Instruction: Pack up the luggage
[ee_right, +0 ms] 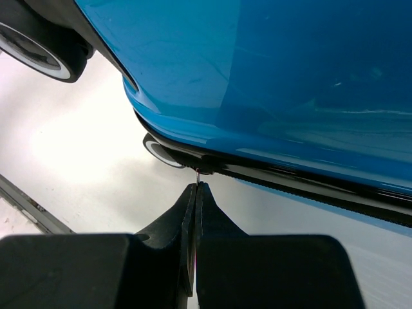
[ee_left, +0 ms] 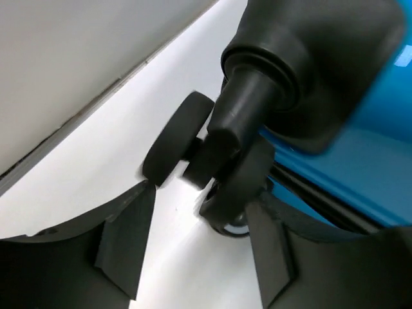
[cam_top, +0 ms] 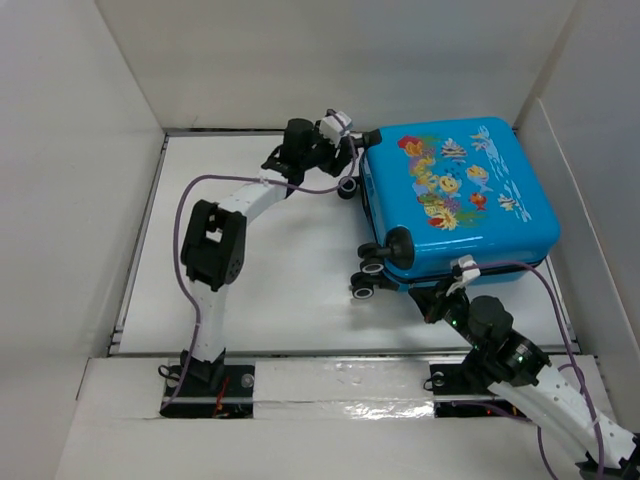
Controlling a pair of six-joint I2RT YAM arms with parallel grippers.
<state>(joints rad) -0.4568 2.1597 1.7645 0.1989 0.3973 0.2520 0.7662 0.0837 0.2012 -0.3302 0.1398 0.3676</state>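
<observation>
Right wrist view, lower centre: my right gripper (ee_right: 195,188) pinched closed, tips at zipper trim (ee_right: 290,177), likely to zip; pull held? can't tell. Luggage (cam_top: 455,195) closed, top view upper right. Beyond, left gripper (ee_left: 203,193) spread, empty, 2 fingers flanking wheel (ee_left: 170,145), likely bracing.

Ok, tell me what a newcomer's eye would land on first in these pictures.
The bright-blue luggage with its fish print dominates, lying closed at the far right of the table. The left gripper stands open around a wheel at its far-left corner, while the right gripper is shut, tips at the black zipper trim along the near edge.
</observation>
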